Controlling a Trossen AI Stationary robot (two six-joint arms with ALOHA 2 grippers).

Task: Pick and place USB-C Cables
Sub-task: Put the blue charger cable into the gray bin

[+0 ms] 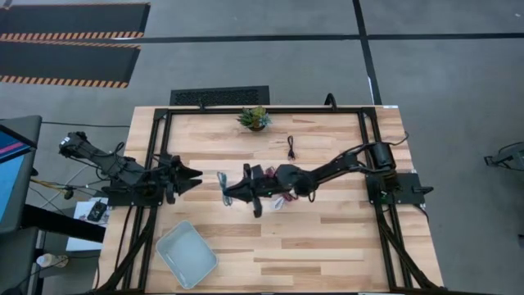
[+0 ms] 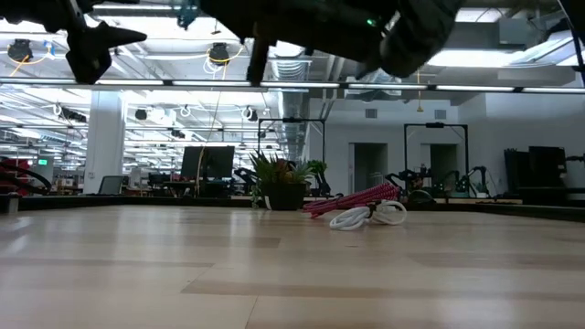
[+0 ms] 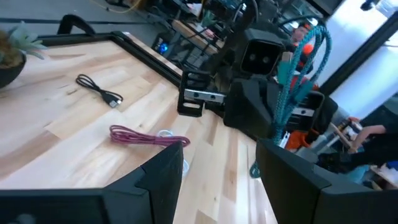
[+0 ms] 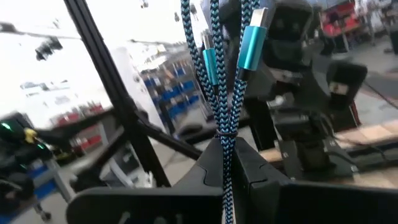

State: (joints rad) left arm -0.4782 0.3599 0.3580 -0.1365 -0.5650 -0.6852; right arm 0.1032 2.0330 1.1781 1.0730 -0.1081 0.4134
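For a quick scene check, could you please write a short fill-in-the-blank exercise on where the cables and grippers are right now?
1. The right gripper is shut on the ____ cable.
2. The left gripper is ____ and holds nothing.
3. The black cable lies on the table near the potted ____.
Missing words: teal; open; plant

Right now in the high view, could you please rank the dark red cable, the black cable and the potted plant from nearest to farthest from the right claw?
1. Dark red cable: on the wood just behind the right claw, under its arm.
2. Black cable: farther up the table, toward the far edge.
3. Potted plant: at the far edge itself, only slightly farther than the black cable.
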